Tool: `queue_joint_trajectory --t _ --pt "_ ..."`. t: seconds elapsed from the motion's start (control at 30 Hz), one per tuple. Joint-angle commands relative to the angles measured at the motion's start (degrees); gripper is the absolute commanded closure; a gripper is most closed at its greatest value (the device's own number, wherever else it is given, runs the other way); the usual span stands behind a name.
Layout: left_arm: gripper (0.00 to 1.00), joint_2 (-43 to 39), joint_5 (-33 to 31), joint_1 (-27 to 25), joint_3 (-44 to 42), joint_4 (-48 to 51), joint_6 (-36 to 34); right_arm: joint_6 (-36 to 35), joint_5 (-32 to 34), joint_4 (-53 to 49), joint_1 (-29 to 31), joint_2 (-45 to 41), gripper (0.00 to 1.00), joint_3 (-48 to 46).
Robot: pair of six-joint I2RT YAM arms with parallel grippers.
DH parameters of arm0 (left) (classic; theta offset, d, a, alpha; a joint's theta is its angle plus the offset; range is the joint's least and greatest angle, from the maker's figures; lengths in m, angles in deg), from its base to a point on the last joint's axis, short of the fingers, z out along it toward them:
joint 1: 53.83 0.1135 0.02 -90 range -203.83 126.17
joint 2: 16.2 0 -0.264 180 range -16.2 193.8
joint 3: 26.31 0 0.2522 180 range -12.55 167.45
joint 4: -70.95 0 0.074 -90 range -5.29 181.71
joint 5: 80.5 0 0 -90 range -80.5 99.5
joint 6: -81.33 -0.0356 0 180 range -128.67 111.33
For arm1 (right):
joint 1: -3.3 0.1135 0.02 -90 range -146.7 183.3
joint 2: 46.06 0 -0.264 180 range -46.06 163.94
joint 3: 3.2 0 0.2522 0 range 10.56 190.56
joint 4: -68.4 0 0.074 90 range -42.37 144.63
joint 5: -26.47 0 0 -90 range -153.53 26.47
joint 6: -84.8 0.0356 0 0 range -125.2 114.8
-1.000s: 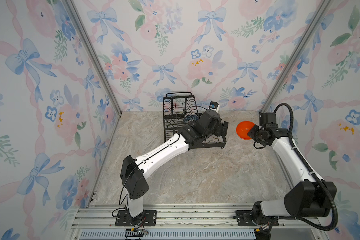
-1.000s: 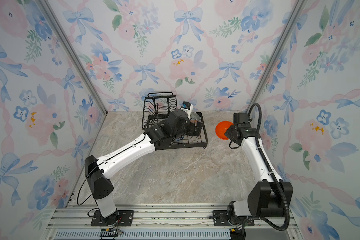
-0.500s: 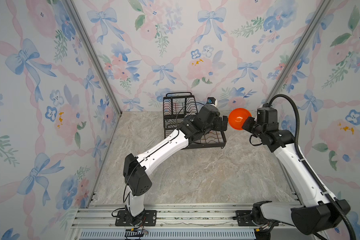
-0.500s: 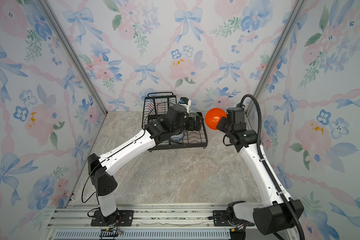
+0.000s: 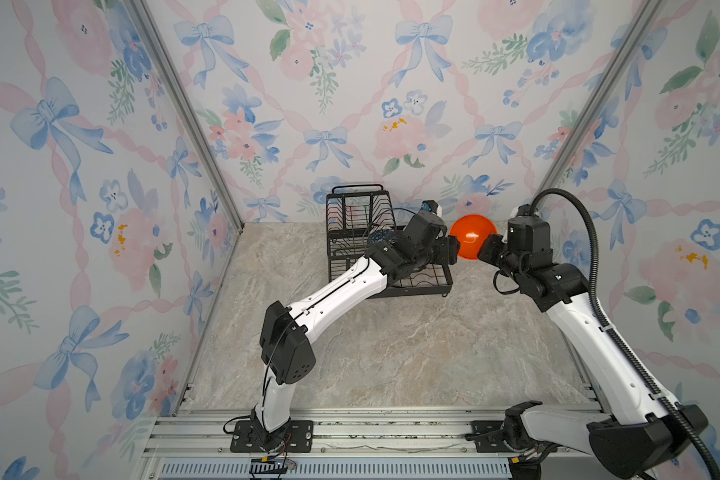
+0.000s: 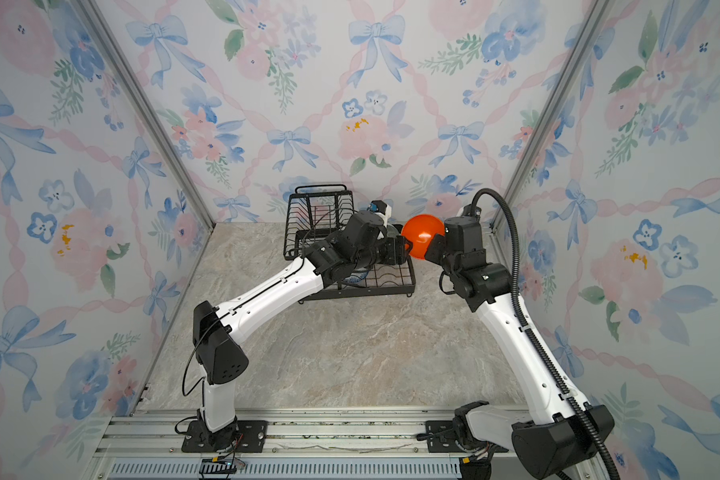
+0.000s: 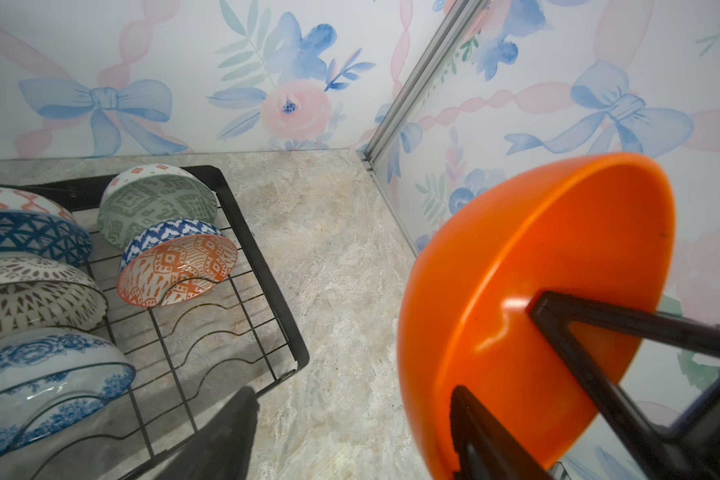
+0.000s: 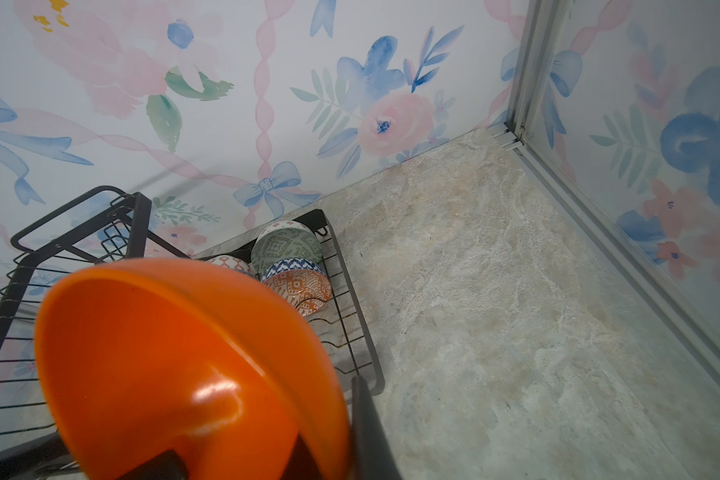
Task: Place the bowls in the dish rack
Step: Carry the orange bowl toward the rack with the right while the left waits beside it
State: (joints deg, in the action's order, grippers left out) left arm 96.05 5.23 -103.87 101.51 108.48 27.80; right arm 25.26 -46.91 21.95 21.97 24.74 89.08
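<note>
I'm looking into a booth walled with floral wallpaper [image 5: 350, 104] of blue bows and pink flowers, floored by a marbled beige bench [image 5: 391, 353]. The black wire dish rack [image 5: 350, 220] sits against the back wall, left of middle. On the left wrist view its lower tray holds patterned bowls standing tilted on edge in the wire slots, among them a green-white bowl [image 7: 154, 203], a dark-blue bowl [image 7: 26, 237] and a blue-white floral bowl [image 7: 46, 374]. The plain orange bowl [image 5: 472, 237] hangs in the air just off the right end of that tray, between my two arms and clear of the bench. It is tipped on its side, and as far as I can judge its mouth faces the top cameras and its rounded underside is turned away from them. My right pincer [image 5: 484, 251] is clenched on the bowl's wall from the right. My left pincer [image 5: 451, 249] sits right against the bowl's opposite edge, and it is open, though I can't tell whether it is closing.
</note>
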Motion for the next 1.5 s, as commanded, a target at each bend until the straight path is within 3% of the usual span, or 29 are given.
queue_joint_trajectory --t 0.0,0.23,0.37,0.8,1.0,1.47 --pt "0.33 1.22 1.11 0.58 1.34 0.43 0.37 0.81 1.04 3.15 1.67 -1.46 1.00 -0.84" --pt "0.56 0.87 0.35 1.16 1.52 0.46 0.79 1.60 1.26 3.30 3.68 -0.52 1.00 -1.00" --pt "0.58 0.78 -0.01 1.34 1.60 0.40 1.00 2.56 1.81 2.90 4.34 -0.16 1.00 -1.48" --pt "0.86 0.04 -0.12 2.03 0.73 0.47 1.42 3.91 3.68 2.85 7.06 0.08 1.00 -3.75" --pt "0.99 -0.53 -0.33 2.25 0.16 0.47 1.67 4.43 3.64 3.07 7.08 0.81 0.92 -3.52" --pt "1.00 -2.83 -3.54 2.84 -1.42 0.32 1.35 4.49 2.63 1.98 7.75 2.72 0.73 -2.05"
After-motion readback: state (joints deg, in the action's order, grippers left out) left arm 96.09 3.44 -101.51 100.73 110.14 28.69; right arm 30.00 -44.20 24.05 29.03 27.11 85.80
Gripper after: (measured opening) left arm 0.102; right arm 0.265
